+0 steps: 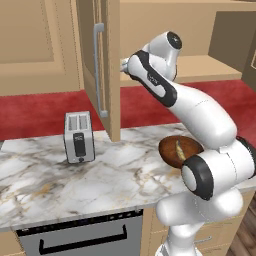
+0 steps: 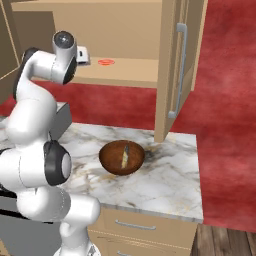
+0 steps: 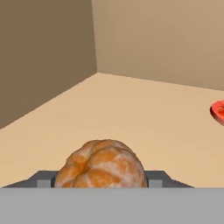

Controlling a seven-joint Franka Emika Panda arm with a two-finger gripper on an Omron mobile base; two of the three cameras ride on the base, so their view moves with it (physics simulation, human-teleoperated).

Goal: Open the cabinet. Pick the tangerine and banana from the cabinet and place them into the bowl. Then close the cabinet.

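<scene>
Claw: the gripper (image 3: 100,178) is seen inside the cabinet (image 2: 130,30), just above its lowest shelf (image 2: 135,72), with the arm (image 1: 200,112) stretched up and in from the counter.
Claw state: the jaws are set fairly wide and are closed on a fruit; one dark finger (image 3: 155,177) is seen pressed to each side of it.
Held thing: the tangerine (image 3: 101,162), orange and ribbed in segments, is gripped between the fingertips. Whether it is lifted clear of the shelf cannot be told, as its underside is hidden.
Beside it: a flat red item (image 2: 106,62) is seen lying on the same shelf, near the claw and apart from it.
Cabinet doors: both are swung open. The left door (image 1: 112,75) is seen edge-on with its silver bar handle (image 1: 99,70); the right door (image 2: 167,75) is shown with its handle (image 2: 180,70).
Bowl: the dark reddish-brown bowl (image 2: 121,157) is set on the marble counter (image 1: 100,175), below the open cabinet.
Bowl contents: a pale yellow strip, taken to be the banana (image 2: 124,156), is seen lying inside.
Further out: a silver toaster (image 1: 79,136) is stood upright on the counter, well apart from the bowl, left of the left door.
</scene>
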